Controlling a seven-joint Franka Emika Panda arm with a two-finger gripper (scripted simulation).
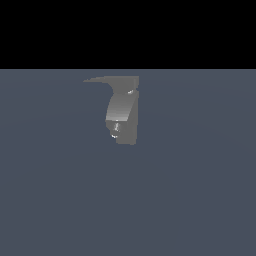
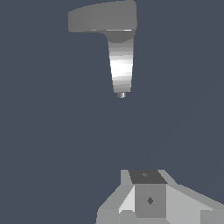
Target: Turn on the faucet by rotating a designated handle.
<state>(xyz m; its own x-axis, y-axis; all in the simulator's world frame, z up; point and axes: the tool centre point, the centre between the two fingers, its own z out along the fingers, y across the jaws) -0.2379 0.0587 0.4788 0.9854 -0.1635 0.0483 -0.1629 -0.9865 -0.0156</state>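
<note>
The faucet (image 1: 122, 112) is what I must work, but near first: my tool (image 2: 148, 199) shows in the wrist view only as a grey blocky housing at the frame edge; fingertips out of frame, so I cannot tell whether it is wide or narrow; it grips nothing that I can see, well apart from the fixture. Farther out, the faucet stands alone on the plain grey tabletop (image 1: 200, 200). The handle (image 1: 102, 79) juts from its top toward the exterior view's left, thin, flat, tapering. Judgement: rigid, hinged, smooth, probably slippery; push sideways near the tip for leverage rather than pinching.
</note>
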